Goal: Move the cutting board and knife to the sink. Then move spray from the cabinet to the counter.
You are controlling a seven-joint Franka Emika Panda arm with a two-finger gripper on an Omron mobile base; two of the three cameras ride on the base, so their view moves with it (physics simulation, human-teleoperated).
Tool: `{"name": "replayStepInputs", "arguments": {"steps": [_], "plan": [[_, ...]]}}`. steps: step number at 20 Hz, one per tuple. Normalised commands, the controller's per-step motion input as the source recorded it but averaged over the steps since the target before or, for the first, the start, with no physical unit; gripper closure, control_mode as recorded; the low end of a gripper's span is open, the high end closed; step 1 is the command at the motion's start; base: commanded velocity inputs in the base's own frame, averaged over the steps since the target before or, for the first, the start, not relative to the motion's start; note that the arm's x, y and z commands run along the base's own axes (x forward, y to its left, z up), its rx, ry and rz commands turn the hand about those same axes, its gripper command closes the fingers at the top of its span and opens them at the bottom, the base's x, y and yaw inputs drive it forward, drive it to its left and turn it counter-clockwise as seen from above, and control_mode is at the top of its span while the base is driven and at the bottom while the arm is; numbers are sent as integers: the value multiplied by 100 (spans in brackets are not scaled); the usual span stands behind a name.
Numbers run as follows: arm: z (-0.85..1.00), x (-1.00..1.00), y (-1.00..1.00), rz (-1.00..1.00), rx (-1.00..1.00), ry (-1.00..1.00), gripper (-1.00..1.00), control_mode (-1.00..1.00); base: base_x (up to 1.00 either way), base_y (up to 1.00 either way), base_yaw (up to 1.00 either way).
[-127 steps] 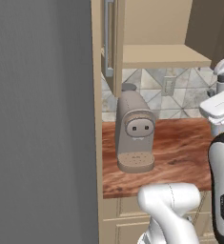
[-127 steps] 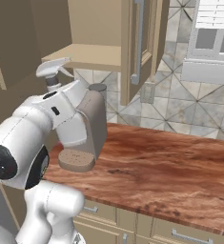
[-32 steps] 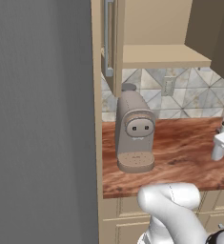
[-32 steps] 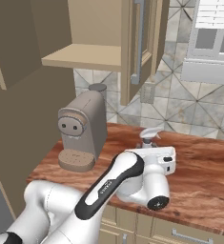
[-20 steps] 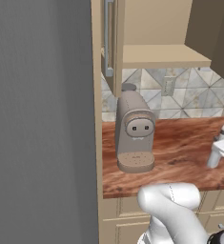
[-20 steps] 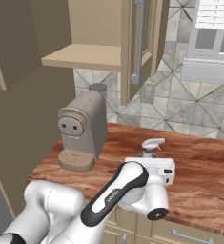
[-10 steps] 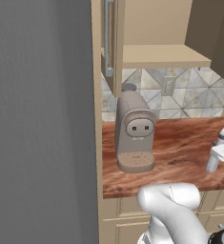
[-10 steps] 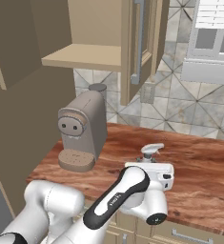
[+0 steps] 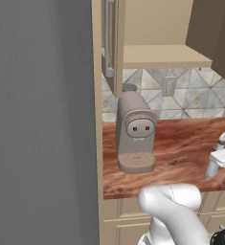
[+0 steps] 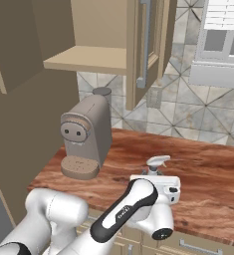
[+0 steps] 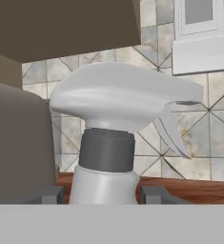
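The gripper (image 11: pixel 103 195) holds the spray (image 11: pixel 114 138) by its pale body, one dark fingertip (image 11: pixel 50 194) on each side, and the bottle stands upright, low over the counter (image 10: pixel 203 174), well to the right of the coffee machine (image 10: pixel 84 135) as the robot faces it. In the right base view the spray's trigger head (image 10: pixel 157 162) rises just behind the white hand, and in the left base view the spray (image 9: pixel 217 155) sits at the right edge of the picture above the wood. The step in hand looks like the setting-down, and doing it well would mean keeping the bottle vertical, lowering until its base bears flat on the wood, then parting the fingers evenly so neither side drags it over, and lifting straight back clear of the trigger. Whether the base already touches the counter cannot be told, since the hand hides it in both base views and the hand view cuts it off. The cabinet (image 10: pixel 96 59) stands open above, its door (image 10: pixel 147 47) swung out, and the visible part of its shelf (image 9: pixel 164 55) carries nothing, though the deeper part is out of sight.
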Motion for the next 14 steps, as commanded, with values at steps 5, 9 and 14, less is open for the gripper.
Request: {"name": "replayStepInputs", "arguments": {"steps": [5, 9, 14], "plan": [[-31, 4, 0, 0, 0, 1, 100, -100, 0, 0, 0], [-29, 18, 0, 0, 0, 0, 100, -100, 0, 0, 0], [-38, 6, 0, 0, 0, 1, -100, -100, 0, 0, 0]]}}
